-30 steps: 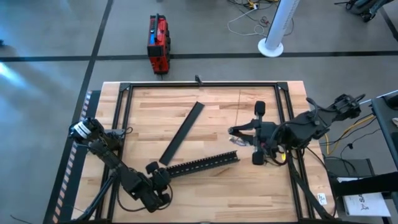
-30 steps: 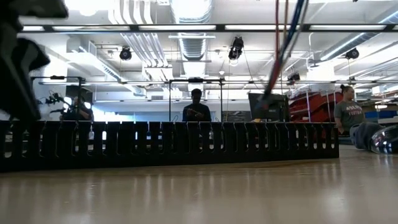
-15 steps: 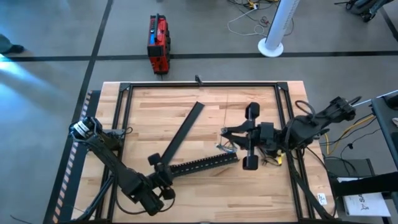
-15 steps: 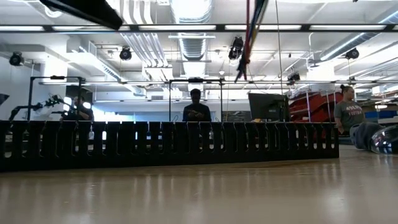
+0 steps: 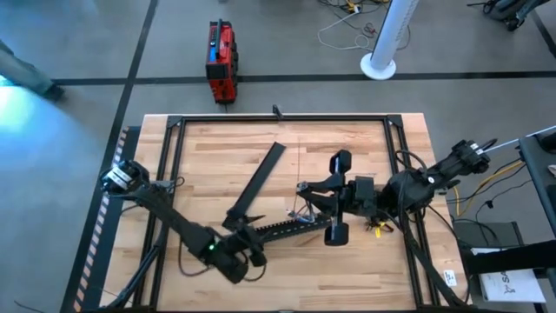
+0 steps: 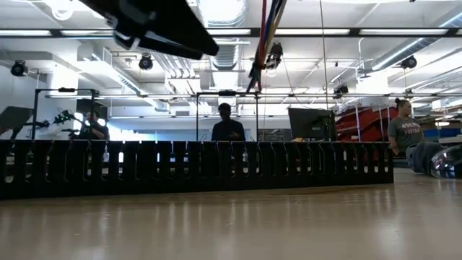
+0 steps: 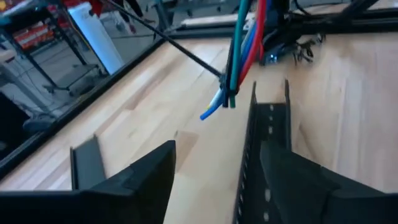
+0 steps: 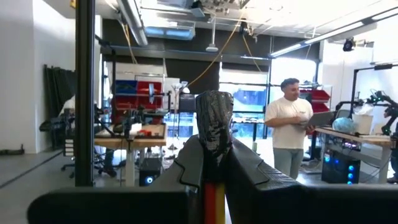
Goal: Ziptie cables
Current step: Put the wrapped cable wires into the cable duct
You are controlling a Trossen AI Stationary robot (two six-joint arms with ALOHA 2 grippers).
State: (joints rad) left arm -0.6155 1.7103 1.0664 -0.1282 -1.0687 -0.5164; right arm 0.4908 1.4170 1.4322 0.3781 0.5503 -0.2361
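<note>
The left arm reaches in low from the desk's left edge toward its front edge; the left gripper sits at the near end of the slotted black bar, its two dark fingers spread apart with nothing between them; the bar's end lies just ahead of the right-hand finger; the right arm stretches in from the right edge, wrist turned level; the right gripper is pinched together on the cables, whose taped top sticks up between its fingers; the cables hang as a tight bunch of blue, green, red and white strands, loose ends splayed well above the wood near the desk's middle, beside the slotted bar; a second plain black bar lies slantwise toward the back edge
</note>
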